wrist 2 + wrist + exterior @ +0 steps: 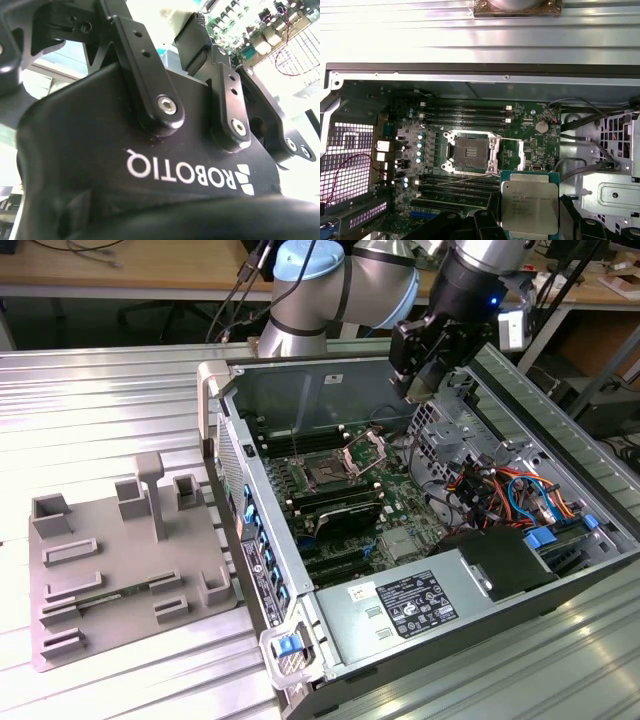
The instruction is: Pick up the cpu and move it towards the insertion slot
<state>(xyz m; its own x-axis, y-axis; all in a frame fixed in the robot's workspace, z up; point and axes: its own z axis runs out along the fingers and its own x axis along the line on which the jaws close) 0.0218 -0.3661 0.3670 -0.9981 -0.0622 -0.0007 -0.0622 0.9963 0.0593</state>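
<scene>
In the first wrist view the cpu [530, 204], a small square chip with a pale silvery top, sits between my gripper's [531, 212] dark fingers [492, 207], which are shut on its two sides. The insertion slot [472, 152] is a dark square socket with its shiny metal frame open, on the green board, a short way off from the chip. In the exterior view my gripper [420, 390] hangs above the open computer case, up and toward the exterior view's right of the insertion slot [328, 475]. The second wrist view shows one black finger [192, 45] from behind.
A grey tray [120, 570] with raised plastic frames lies on the metal table at the exterior view's left. Inside the case are long black memory slots [340, 512], a power supply [410, 605], a metal drive cage [440, 430] and coloured cables [500, 490].
</scene>
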